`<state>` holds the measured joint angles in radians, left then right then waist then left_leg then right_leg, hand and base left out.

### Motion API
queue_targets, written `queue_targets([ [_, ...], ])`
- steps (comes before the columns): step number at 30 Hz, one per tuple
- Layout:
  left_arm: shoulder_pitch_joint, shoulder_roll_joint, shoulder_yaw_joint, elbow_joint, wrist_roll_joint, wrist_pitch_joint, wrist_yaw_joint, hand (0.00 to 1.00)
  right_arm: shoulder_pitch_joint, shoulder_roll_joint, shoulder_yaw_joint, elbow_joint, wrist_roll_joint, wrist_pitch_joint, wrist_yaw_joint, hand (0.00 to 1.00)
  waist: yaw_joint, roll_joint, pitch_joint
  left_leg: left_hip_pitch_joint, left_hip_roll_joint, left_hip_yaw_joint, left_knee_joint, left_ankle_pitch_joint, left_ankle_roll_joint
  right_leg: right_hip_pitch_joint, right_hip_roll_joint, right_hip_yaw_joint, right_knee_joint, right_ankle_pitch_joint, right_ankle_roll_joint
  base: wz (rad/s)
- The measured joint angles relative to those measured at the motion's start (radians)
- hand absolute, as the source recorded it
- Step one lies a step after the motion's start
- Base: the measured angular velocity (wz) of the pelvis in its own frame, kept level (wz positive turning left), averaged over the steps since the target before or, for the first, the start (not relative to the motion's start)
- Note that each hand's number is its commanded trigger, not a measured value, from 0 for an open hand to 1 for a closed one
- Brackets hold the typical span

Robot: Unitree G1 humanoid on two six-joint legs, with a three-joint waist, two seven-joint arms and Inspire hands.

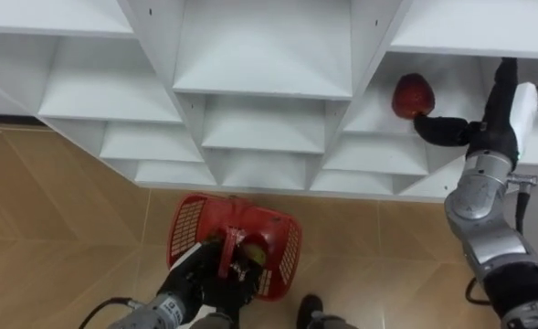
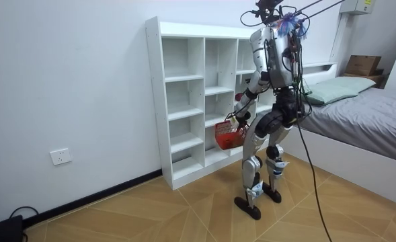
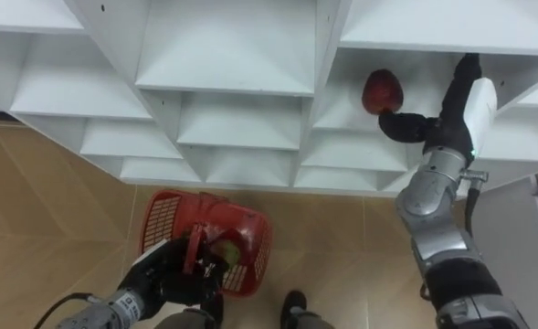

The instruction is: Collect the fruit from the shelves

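A red apple (image 1: 413, 95) rests on a shelf in the right column of the white closet (image 1: 264, 55). My right hand (image 1: 488, 128) reaches into that compartment, open. Its thumb stretches left and touches the apple's lower side, while its fingers point straight into the shelf to the right of the fruit. Low in front of me hangs a red plastic basket (image 1: 282, 251). My left hand (image 1: 200, 274) is shut on its handle. A yellow-green fruit (image 1: 253, 256) lies inside the basket. In the room view I stand close before the closet (image 2: 184, 101), holding the basket (image 2: 228, 136) at thigh height.
The closet's other compartments show nothing inside. Wooden floor lies below the basket. In the room view a bed (image 2: 366, 114) stands close behind me on the room view's right, with a cardboard box (image 2: 362, 64) beyond it.
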<state>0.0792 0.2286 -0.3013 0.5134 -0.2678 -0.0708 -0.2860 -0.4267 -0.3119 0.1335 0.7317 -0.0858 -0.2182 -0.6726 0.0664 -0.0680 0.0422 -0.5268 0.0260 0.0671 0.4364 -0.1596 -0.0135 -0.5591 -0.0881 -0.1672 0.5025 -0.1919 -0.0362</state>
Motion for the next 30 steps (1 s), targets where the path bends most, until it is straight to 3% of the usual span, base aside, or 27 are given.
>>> queue_targets([
  [8, -0.013, -0.009, -0.020, 0.001, -0.004, 0.001, 0.021, 1.00, -0.029, -0.001, 0.002, 0.003, 0.008, 0.001, -0.012, 0.00, 0.027, -0.004, 0.0079, -0.045, 0.000, -0.005, 0.022, 0.000, 0.000, -0.043, -0.002, 0.001, 0.021, -0.002, -0.002, 0.01],
  [16, -0.031, -0.007, -0.023, 0.001, -0.006, 0.010, 0.038, 1.00, -0.029, -0.001, 0.002, 0.030, 0.113, 0.020, 0.015, 0.00, 0.041, -0.004, 0.0091, -0.058, 0.000, -0.012, 0.029, -0.001, 0.001, -0.051, -0.001, -0.001, 0.022, -0.001, -0.002, 0.01],
  [30, -0.055, -0.016, -0.038, 0.016, -0.006, 0.024, 0.041, 1.00, -0.069, -0.001, 0.002, 0.048, 0.117, 0.046, 0.065, 0.00, 0.051, -0.005, 0.0113, -0.092, 0.000, -0.011, 0.034, 0.000, 0.000, -0.088, -0.009, -0.003, 0.036, -0.002, -0.005, 0.00],
])
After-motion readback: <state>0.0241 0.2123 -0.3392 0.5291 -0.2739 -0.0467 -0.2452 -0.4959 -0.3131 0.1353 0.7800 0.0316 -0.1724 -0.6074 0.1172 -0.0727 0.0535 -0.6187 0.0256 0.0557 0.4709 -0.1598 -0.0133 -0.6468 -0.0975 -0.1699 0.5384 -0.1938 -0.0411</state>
